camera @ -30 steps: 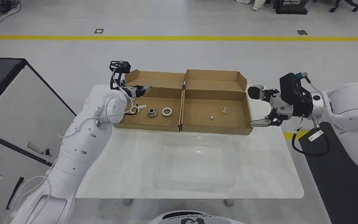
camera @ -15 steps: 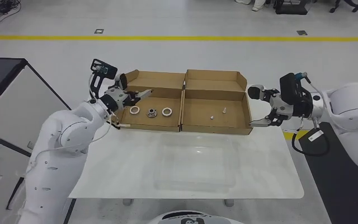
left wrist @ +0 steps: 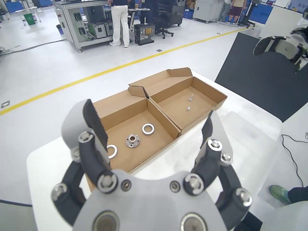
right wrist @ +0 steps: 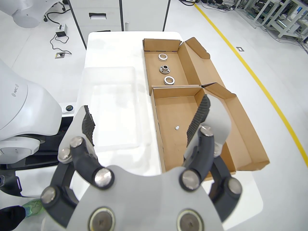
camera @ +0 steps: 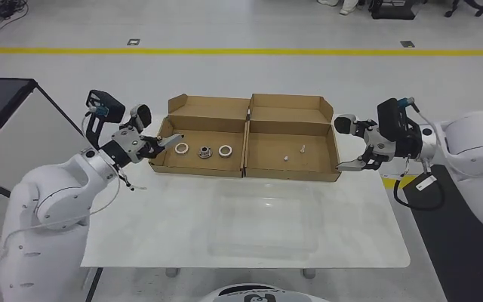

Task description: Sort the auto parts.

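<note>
Left claw [camera: 158,128]: fingers spread, empty, just beside the brown cardboard left box [camera: 198,171].
Right claw [camera: 344,143]: fingers spread, empty, well apart from it.
Inside it: two silver metal rings [camera: 225,150], flanged silver hub [camera: 204,152].

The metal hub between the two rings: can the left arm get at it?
Probably yes: the open left tool hovers just beside its open-topped box, with nothing covering the hub.

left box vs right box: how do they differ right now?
Contents: left box holds two rings and a flanged hub; right box holds two small screws. Count: three parts in left box, two in right box. Shared: both open brown cardboard, side by side.
</note>
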Motion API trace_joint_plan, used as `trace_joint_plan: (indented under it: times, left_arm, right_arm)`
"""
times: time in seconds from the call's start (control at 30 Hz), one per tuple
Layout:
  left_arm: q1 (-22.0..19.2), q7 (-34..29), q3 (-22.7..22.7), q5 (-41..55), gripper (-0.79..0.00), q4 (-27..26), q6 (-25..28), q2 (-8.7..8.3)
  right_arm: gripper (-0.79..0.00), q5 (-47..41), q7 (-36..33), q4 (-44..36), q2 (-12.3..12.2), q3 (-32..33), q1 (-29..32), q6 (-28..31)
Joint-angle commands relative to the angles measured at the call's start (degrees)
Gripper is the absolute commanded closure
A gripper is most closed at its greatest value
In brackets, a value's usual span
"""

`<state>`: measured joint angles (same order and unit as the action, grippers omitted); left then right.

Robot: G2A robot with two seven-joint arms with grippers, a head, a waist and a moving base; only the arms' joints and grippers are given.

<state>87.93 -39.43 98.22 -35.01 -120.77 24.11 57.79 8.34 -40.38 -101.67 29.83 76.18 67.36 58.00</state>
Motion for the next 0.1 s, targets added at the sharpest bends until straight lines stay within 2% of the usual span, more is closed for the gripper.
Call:
trace_joint_plan:
  times: [0.0, 0.07]
  left_arm:
    - [0.0, 0.0, 0.0, 0.0, -0.785, 0.0, 0.0, 0.0]
    - [0.0, 0.0, 0.0, 0.0, -0.785, 0.0, 0.0, 0.0]
  right_arm:
    - [-0.784, 0.0, 0.0, 0.0, 0.0, 0.0, 0.0, 0.0]
    - [-0.785, 0.0, 0.0, 0.0, 0.0, 0.0, 0.0, 0.0]
